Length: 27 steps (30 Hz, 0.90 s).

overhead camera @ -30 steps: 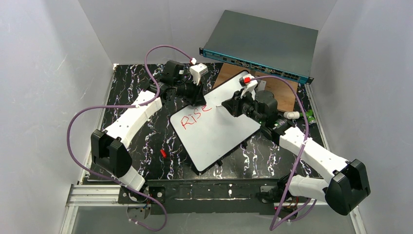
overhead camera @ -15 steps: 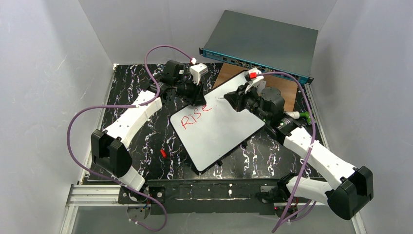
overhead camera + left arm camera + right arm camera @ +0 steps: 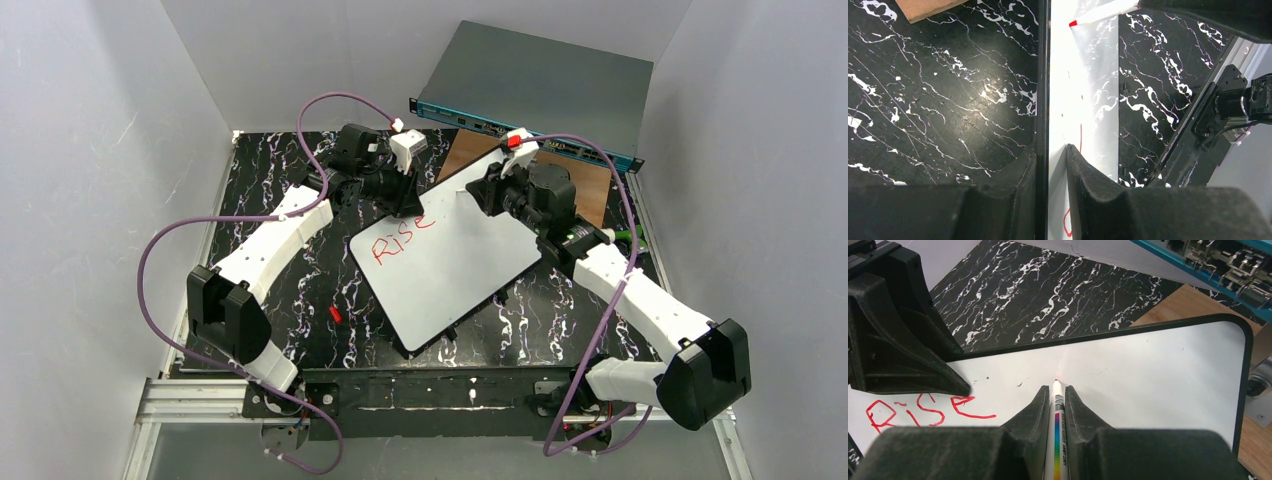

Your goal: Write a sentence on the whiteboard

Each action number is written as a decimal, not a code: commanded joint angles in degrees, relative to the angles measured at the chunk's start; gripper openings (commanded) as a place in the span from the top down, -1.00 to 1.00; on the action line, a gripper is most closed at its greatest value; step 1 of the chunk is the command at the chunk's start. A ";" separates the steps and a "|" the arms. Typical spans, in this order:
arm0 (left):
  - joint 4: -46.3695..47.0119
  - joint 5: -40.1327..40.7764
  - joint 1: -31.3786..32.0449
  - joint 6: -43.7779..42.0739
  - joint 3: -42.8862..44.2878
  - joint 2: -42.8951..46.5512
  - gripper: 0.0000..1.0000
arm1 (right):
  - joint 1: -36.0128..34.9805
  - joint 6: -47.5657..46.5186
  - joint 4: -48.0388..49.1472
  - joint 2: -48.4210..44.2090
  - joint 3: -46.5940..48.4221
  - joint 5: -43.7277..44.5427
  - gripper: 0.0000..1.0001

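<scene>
The whiteboard (image 3: 450,270), on the table (image 3: 270,170), is being pinched at its edge by the left gripper (image 3: 1050,151) and the marker (image 3: 1057,440) clamped by the right gripper (image 3: 1054,390) beside the sentence (image 3: 928,410), crooked strokes being risked if the board slips.

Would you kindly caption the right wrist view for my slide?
The right gripper clamps a marker over the whiteboard beside red Rise.

We see pale grey walls (image 3: 100,150) closing in the back and both sides. The tabletop (image 3: 270,170) is black with white marble veining, and it catches a soft glare (image 3: 993,92). A grey metal box (image 3: 545,80) with a teal front sits at the far right. A wooden board (image 3: 460,152) lies just before it, and an aluminium rail (image 3: 190,400) lines the near edge.
</scene>
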<state>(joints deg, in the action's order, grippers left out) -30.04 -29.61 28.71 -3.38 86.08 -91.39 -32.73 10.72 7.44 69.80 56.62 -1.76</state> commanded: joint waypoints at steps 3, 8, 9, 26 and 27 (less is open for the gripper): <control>-1.93 -1.67 1.17 -1.72 0.03 1.16 1.00 | 0.21 0.40 2.40 0.73 2.10 -2.77 0.97; -2.04 -1.57 1.18 -1.67 -0.25 1.63 1.00 | 0.22 1.33 2.31 1.15 1.91 -5.32 0.97; -2.04 -1.58 1.22 -1.67 -0.37 1.69 1.00 | 0.22 1.44 2.24 1.21 1.79 -5.81 0.97; -1.50 -2.01 1.17 -1.19 0.00 1.05 1.00 | -0.31 3.29 0.86 -0.57 -1.91 -7.94 0.97; -1.51 -2.03 1.17 -1.18 0.04 1.01 1.00 | -0.32 3.03 0.52 -0.69 -2.16 -7.36 0.97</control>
<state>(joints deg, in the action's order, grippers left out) -30.04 -29.54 28.71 -3.18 86.06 -91.39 -32.75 13.61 7.49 70.48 55.83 -9.82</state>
